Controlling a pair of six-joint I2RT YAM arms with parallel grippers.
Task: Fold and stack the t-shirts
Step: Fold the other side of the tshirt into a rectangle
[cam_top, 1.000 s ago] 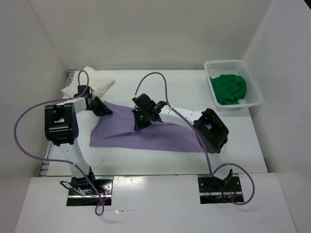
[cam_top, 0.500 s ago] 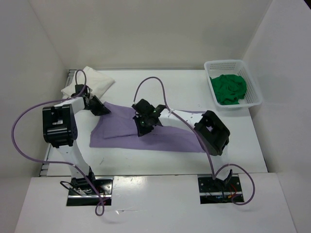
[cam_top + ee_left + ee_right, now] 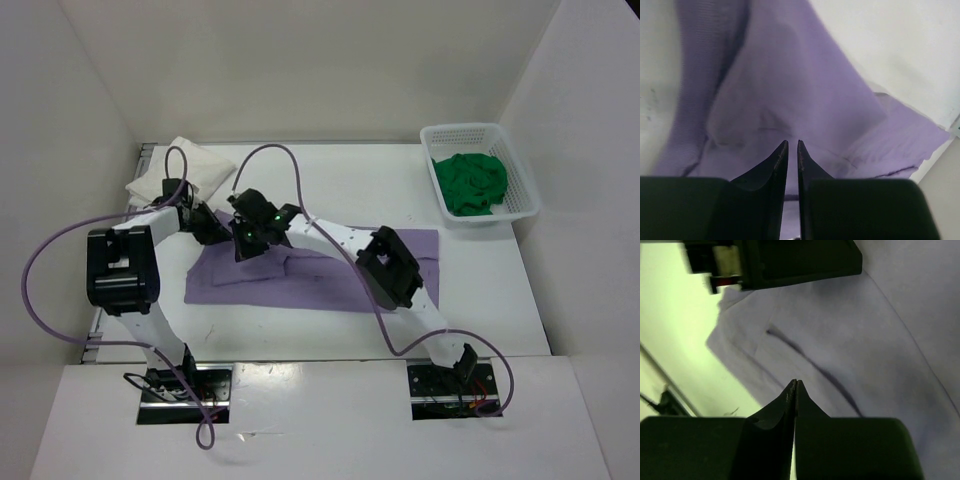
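A purple t-shirt (image 3: 330,280) lies spread across the middle of the table. My left gripper (image 3: 212,228) sits at its far left corner. In the left wrist view the jaws (image 3: 793,143) are closed to a thin slit on the purple cloth (image 3: 790,75). My right gripper (image 3: 243,245) is over the shirt's left part, just right of the left gripper. In the right wrist view its tips (image 3: 794,382) touch each other above the shirt (image 3: 865,340), and no cloth shows between them. A folded white shirt (image 3: 185,165) lies at the far left.
A white basket (image 3: 470,128) at the far right holds a crumpled green shirt (image 3: 472,183). The left arm's black body (image 3: 790,260) is close ahead of the right gripper. White walls enclose the table on three sides.
My right gripper has moved left across the purple shirt, from its middle to next to the left gripper. The shirt's right part now shows. The left gripper has stayed at the corner.
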